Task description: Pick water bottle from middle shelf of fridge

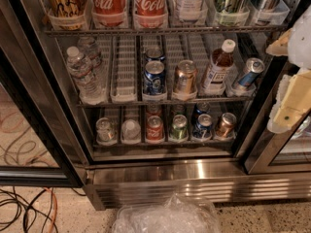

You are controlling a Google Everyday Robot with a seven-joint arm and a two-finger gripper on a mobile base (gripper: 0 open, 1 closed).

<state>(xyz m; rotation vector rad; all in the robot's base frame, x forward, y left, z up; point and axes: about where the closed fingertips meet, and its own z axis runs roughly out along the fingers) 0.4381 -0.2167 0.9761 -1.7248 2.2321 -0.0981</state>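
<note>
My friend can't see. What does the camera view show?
A small clear ribbed plastic water bottle with a white cap stands at the left end of the wire middle shelf in the glass-door fridge, cans and a brown-drink bottle to its right. The robot's cream hand hangs at the picture's right edge, apart from it.

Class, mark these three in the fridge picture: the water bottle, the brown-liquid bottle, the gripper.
water bottle (83, 79), camera view, ribbed body of the front one.
brown-liquid bottle (214, 76), camera view, its label.
gripper (291, 98), camera view, cream part at the right edge.
</note>
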